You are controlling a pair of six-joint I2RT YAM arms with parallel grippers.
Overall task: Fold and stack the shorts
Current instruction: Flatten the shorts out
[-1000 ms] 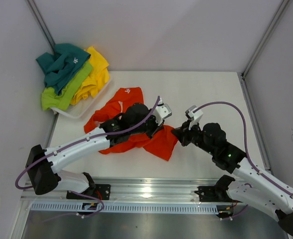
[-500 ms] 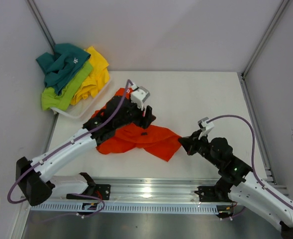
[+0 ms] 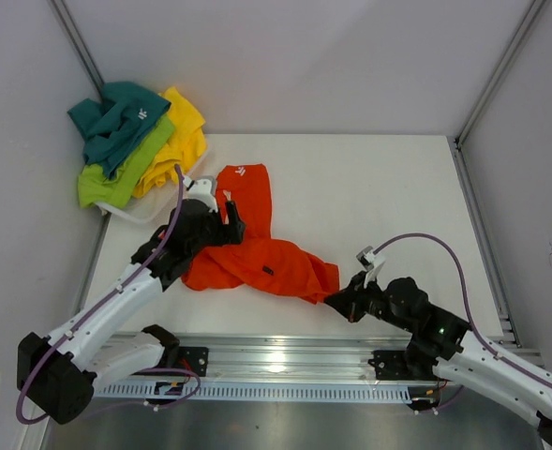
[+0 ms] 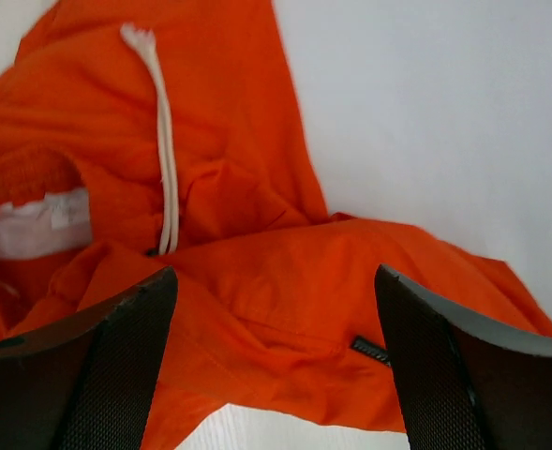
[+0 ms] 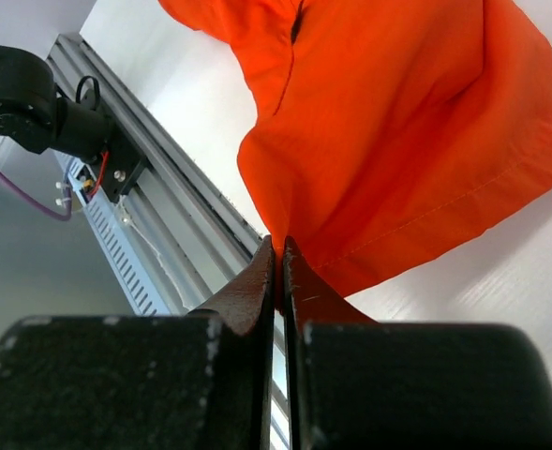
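The left gripper [image 4: 276, 277] hangs wide open over the crumpled bright orange fabric shorts [image 3: 261, 264], holding nothing. The right gripper [image 5: 277, 251] is closed at their hem; whether it pinches cloth is unclear. They lie on a white table [image 3: 397, 197] between pale grey walls [image 3: 304, 56].

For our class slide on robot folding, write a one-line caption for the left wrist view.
Open left gripper above crumpled orange shorts, white drawstring showing, on a white table.

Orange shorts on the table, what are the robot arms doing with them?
The orange shorts lie crumpled, not folded yet. The right gripper pinches one corner near the front edge. The left gripper is open above the waistband end. The other shorts wait in a pile at the back left.
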